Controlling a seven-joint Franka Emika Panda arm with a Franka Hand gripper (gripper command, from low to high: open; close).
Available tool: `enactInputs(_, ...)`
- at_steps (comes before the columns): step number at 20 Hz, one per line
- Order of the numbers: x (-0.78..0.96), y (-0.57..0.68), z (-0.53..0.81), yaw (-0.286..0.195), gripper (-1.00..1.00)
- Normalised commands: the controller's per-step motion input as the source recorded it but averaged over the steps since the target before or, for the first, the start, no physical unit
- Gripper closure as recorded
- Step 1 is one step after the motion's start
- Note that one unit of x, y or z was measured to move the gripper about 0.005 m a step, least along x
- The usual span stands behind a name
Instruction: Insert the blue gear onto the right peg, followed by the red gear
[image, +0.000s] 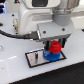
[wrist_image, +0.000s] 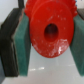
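In the exterior view the blue gear (image: 50, 56) lies flat at the right end of the light black-rimmed plate (image: 33, 59). The red gear (image: 54, 47) is just above it, between the fingers of my gripper (image: 54, 46). In the wrist view the red gear (wrist_image: 50, 30) fills the middle, its centre hole facing the camera, with a green-padded finger (wrist_image: 24, 50) on each side pressing on it. The right peg is hidden under the gears. The left pin is visible.
The arm's white and dark body (image: 45, 20) fills the upper exterior view. A dark cable (image: 12, 34) runs in from the exterior view's left. The plate rests on a white table (image: 15, 72).
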Motion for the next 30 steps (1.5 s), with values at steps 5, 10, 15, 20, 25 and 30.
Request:
enactInputs(5,0.03,-0.27,-0.04,0.000,1.00)
enactInputs(10,0.03,-0.30,-0.21,0.000,1.00)
enactInputs(15,0.06,-0.08,0.18,0.000,1.00)
enactInputs(20,0.08,-0.10,-0.01,0.000,1.00)
enactInputs(25,0.05,-0.21,-0.32,0.000,1.00)
enactInputs(30,0.03,-0.17,-0.26,0.000,-1.00)
